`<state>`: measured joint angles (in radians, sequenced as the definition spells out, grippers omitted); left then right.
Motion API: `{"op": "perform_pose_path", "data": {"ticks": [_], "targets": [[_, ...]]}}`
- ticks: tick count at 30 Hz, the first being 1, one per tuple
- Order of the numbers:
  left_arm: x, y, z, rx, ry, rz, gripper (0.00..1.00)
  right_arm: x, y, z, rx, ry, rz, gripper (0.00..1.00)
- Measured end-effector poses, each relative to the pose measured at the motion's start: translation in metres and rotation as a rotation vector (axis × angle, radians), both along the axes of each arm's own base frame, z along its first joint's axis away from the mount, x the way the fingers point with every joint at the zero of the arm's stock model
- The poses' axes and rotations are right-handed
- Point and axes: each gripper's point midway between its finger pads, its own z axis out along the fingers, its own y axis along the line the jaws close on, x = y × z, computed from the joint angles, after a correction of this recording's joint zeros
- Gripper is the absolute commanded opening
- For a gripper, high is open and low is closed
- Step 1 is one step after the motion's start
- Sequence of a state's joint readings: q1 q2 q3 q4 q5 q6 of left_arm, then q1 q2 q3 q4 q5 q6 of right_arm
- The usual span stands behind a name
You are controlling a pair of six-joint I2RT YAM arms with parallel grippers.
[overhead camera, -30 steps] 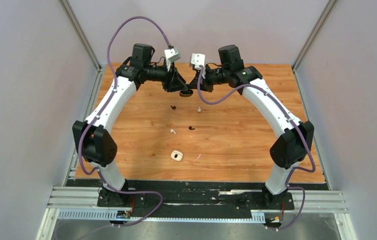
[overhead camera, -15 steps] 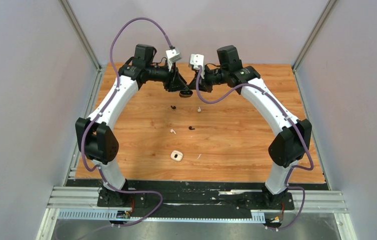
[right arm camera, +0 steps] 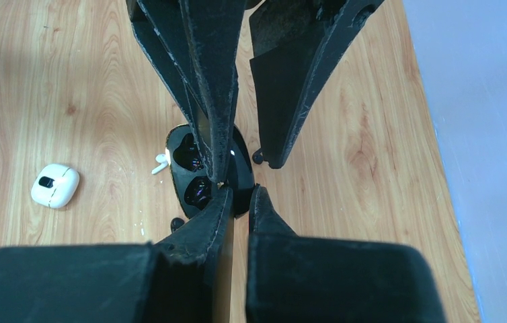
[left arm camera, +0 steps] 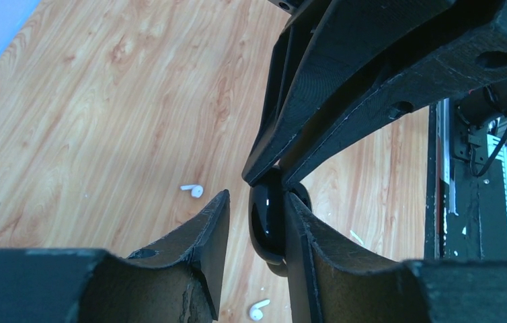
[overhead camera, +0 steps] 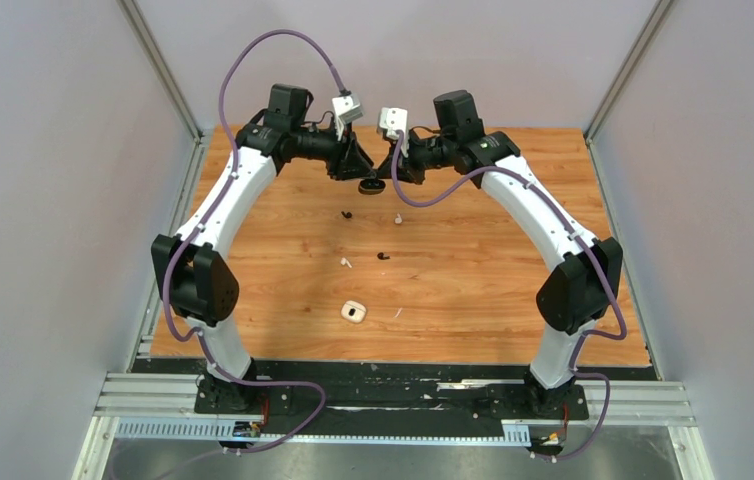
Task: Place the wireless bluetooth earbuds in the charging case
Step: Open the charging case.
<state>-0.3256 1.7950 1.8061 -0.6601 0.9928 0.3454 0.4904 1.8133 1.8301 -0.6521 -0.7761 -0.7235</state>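
Both grippers at the black charging case [right arm camera: 196,176]
Its edge is pinched in the right gripper [right arm camera: 242,191]; the left gripper [left arm camera: 256,202] straddles it, partly open.

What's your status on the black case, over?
Right gripper shut on black case's edge; left gripper open, straddling it. Case open, sockets look empty; four earbuds loose on table. Nothing in the way.

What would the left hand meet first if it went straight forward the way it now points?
The black case: it sits between the open fingers of the left hand, close ahead. Right behind it come the tips of the right hand, which pinch the case's far edge. Depth is hard to judge.
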Motion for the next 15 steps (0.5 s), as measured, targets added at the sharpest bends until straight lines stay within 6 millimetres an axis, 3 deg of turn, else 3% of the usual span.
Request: {"op": "perform_pose_path", "data": {"ticks": [7,11,15], "targets": [[0.0018,-0.0001,-0.0024,0.012,0.001,-0.008,0.39,0.0026,-0.0002,0.0026,0.000,-0.009,-0.007,0.00],[0.0020,-0.0004,-0.0056,0.018,0.012,-0.014,0.26,0.0049,-0.0008,-0.0004,-0.008,-0.007,-0.016,0.00],[0.0036,-0.0003,-0.0083,0.024,0.009,-0.018,0.05,0.0074,-0.0015,-0.0039,-0.015,-0.003,-0.025,0.00]]}}
